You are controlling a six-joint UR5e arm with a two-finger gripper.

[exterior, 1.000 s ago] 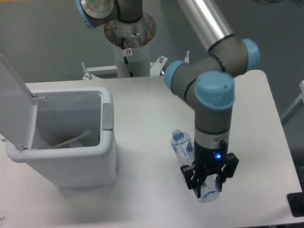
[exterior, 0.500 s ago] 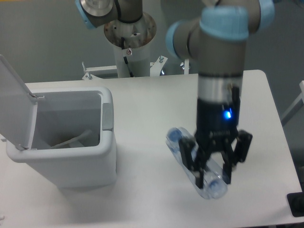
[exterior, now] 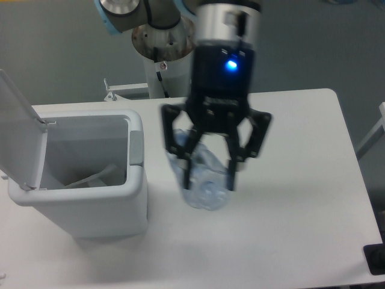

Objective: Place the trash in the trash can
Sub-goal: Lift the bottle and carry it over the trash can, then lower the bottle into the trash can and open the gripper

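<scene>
Your gripper [exterior: 209, 179] is clamping its fingers [exterior: 187, 171] on the crushed clear plastic bottle [exterior: 201, 177], which is hanging above the white table [exterior: 301, 198], just to the right of the trash can [exterior: 90, 180] and not over its opening. You are seeing the can's lid [exterior: 18, 129] standing open at the left, its grey latch tab [exterior: 136, 147] facing the bottle. Inside the bin a pale, flat piece is lying against the wall; what it is cannot be told.
</scene>
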